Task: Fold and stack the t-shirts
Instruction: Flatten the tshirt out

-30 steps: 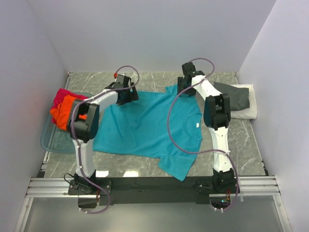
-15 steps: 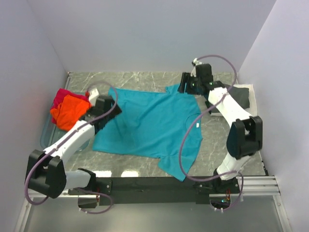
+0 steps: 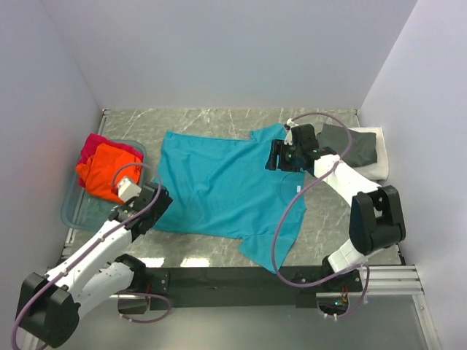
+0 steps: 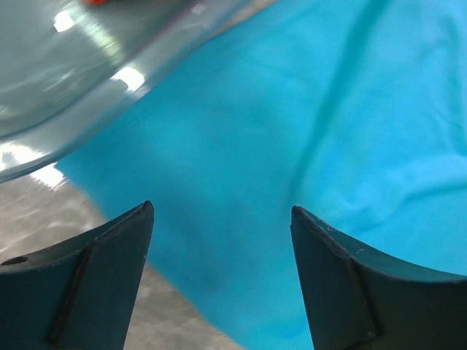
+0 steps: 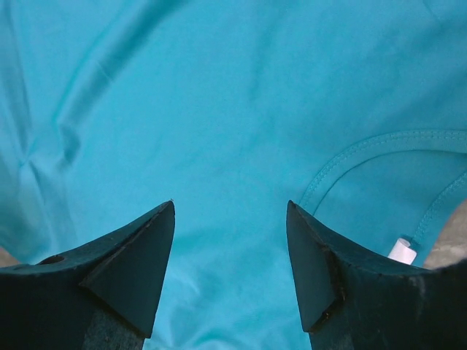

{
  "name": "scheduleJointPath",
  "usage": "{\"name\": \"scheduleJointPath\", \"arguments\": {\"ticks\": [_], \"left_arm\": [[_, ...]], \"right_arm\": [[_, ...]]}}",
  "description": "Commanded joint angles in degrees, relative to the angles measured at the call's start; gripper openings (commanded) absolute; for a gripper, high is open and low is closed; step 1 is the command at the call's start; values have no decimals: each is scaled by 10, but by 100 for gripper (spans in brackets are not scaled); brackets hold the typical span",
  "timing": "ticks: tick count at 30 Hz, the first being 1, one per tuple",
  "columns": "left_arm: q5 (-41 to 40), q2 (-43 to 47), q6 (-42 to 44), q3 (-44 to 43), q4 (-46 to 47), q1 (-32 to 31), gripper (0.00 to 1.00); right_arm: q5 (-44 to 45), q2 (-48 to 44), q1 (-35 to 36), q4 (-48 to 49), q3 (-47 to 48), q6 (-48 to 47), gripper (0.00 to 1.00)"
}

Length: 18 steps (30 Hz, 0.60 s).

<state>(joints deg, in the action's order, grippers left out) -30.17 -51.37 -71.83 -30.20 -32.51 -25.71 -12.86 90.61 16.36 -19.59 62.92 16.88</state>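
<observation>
grey marble table (image 3: 219, 120) carries the teal t-shirt (image 3: 219, 182) flat at its middle, left claw (image 4: 219, 211) spread empty over the hem beside the tub (image 3: 69, 215), right claw (image 5: 230, 204) spread by the collar, so i'd guess a low dip could snag the tub rim or bunch cloth.

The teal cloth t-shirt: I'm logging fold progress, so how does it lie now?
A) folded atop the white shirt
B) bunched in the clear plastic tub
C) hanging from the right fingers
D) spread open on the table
D: the teal cloth t-shirt lies spread open, unfolded, on the grey marble table.
</observation>
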Motion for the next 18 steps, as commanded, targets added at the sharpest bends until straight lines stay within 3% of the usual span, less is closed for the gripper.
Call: {"name": "scheduleJointPath", "arguments": {"ticks": [1,8,18], "left_arm": [[-30,25,-95,28,-40,-2,81],[-45,54,-182,55,-87,-2,75],[-31,71,-211,86,-90,-3,62]], "right_arm": [[-13,-40,6,40,-12,3,69],[-15,-84,12,51,-57,8,69],[-12,-140,14,48,-107,12,69]]}}
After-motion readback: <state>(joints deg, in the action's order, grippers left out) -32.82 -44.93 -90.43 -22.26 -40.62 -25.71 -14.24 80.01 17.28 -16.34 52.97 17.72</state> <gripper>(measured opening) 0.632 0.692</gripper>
